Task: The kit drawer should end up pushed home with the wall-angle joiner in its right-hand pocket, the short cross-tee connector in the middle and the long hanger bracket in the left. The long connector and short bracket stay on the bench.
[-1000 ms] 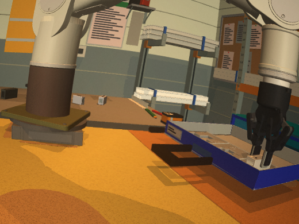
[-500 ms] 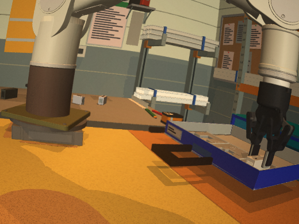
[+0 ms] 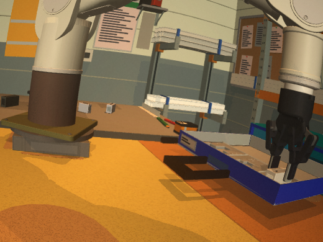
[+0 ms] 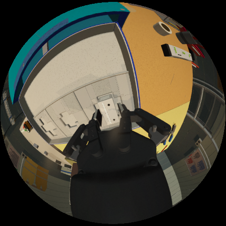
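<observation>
A pale wall-angle joiner (image 4: 107,110) (image 3: 275,173) lies in the end pocket of the open blue kit drawer (image 3: 248,161) (image 4: 77,87), at the drawer's near corner in the side camera. The neighbouring pockets are empty. Two small pale parts (image 3: 84,107) (image 3: 110,108) stand on the bench by the arm's base. My gripper (image 3: 282,175) (image 4: 110,114) stands low in the drawer, astride the joiner. It is open and holds nothing.
The arm's base (image 3: 52,121) stands on the bench at left. A dark U-shaped handle (image 3: 194,167) sticks out from the drawer front. A tape roll (image 4: 163,28) and a level (image 4: 177,52) lie on the bench beyond the drawer. Shelving (image 3: 186,104) rises behind.
</observation>
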Motion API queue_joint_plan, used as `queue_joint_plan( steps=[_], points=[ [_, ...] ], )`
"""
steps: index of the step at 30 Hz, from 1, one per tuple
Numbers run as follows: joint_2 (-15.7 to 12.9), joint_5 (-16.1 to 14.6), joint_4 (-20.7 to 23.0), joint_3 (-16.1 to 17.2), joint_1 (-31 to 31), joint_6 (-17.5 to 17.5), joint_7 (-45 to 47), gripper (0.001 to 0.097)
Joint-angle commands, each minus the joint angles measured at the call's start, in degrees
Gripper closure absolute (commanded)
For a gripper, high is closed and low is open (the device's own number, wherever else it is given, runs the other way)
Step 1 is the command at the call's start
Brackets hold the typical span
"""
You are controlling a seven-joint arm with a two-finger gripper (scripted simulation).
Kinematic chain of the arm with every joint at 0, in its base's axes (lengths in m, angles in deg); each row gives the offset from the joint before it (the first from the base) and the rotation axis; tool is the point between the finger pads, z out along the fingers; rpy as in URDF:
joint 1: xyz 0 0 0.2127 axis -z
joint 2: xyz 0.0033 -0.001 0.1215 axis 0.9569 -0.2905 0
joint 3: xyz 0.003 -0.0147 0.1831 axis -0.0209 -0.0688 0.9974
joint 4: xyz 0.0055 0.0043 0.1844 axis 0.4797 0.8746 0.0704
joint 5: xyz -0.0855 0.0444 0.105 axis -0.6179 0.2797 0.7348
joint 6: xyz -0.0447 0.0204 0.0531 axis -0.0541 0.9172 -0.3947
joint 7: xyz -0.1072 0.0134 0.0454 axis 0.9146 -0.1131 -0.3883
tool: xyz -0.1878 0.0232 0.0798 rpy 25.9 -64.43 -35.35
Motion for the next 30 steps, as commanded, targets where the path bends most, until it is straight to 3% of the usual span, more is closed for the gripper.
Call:
queue_joint_plan(
  steps=[1, 15, 30],
  points=[
    [0.05, 0.00, 0.03, 0.00, 0.00, 0.00, 0.00, 0.0481],
    [1.87, 0.16, 0.70, -0.07, -0.03, -2.44, 0.08, 0.0481],
    [6.33, 0.77, 7.53, -0.44, -0.25, -13.73, 0.54, 0.0481]
  ],
)
